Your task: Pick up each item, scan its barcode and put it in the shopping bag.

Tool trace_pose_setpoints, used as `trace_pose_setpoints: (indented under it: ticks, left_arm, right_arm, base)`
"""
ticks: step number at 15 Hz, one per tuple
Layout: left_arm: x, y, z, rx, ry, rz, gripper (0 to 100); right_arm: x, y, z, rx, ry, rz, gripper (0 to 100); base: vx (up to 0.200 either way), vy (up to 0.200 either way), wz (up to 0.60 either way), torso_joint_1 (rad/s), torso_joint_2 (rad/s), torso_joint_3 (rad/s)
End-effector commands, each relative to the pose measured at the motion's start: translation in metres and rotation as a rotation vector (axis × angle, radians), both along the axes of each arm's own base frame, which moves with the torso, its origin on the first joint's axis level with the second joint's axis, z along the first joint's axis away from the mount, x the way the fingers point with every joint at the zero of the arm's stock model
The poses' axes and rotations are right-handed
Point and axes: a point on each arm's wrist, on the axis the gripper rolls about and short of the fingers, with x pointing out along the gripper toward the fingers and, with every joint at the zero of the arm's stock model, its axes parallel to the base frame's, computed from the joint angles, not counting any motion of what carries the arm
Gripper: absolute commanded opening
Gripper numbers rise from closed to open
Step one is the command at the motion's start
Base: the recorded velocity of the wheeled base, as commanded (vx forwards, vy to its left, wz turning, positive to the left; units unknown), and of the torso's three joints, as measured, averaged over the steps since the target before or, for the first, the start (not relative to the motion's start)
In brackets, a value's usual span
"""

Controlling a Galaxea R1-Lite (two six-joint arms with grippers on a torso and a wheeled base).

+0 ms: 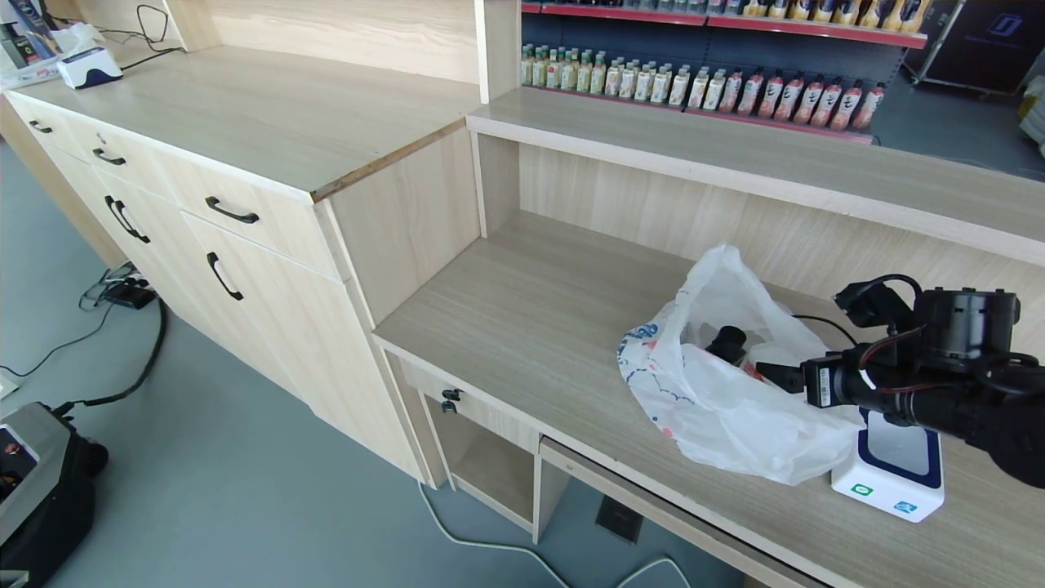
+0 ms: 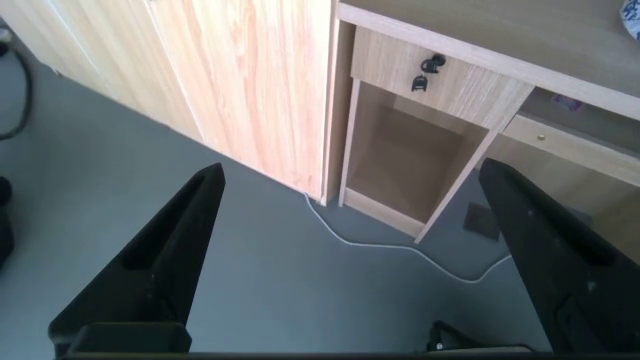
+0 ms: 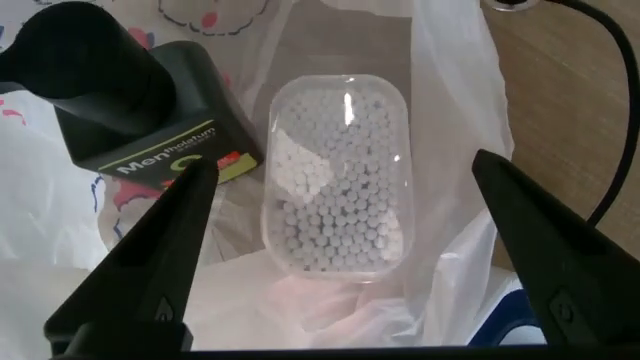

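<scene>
At the head view's lower right, the right gripper (image 3: 342, 160), jaws apart, hung over the swab box (image 3: 338, 200), probably light, slick and best pinched widthwise.

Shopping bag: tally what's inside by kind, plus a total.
Black bottle: 1
Clear box of cotton swabs: 1
Total: 2 items visible in the shopping bag; anything hidden under the plastic folds can't be counted.
</scene>
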Motion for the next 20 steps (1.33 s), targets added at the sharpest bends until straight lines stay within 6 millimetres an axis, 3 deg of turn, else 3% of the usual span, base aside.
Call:
trace_pose_setpoints:
  ticks: [1,3,5,8,15,18,20]
  left_arm:
    - [0.0,0.0,0.0,0.0,0.0,0.0,100]
    - [0.0,0.0,0.0,0.0,0.0,0.0,100]
    - [0.0,0.0,0.0,0.0,0.0,0.0,100]
    - [0.0,0.0,0.0,0.0,0.0,0.0,100]
    - [0.0,0.0,0.0,0.0,0.0,0.0,100]
    - [0.0,0.0,0.0,0.0,0.0,0.0,100]
    - [0.0,0.0,0.0,0.0,0.0,0.0,100]
  right_arm:
    - [-0.002,0.0,0.021,-0.019,-0.094,0.009,100]
    - [-0.01,0.001,0.057,-0.097,-0.261,0.032,100]
    - [-0.03,0.001,0.093,-0.15,-0.413,0.038,100]
    - [-0.054,-0.009,0.119,-0.184,-0.509,0.012,100]
    - [-0.064,-0.032,0.132,-0.227,-0.521,-0.086,100]
    - [-0.077,-0.044,0.123,-0.21,-0.285,-0.277,100]
    - [-0.098,-0.043,0.12,-0.143,-0.163,-0.452,100]
  base:
    - [0.0,0.0,0.0,0.0,0.0,0.0]
    - [0.0,0.0,0.0,0.0,0.0,0.0]
    - [0.0,0.0,0.0,0.0,0.0,0.0]
    - [0.0,0.0,-0.2,0.001,0.0,-0.001]
    - [0.0,0.0,-0.6,0.003,0.0,0.003]
    - [0.0,0.0,-0.6,-0.075,0.17,0.108]
    - [0.0,0.0,-0.6,-0.049,0.13,0.078]
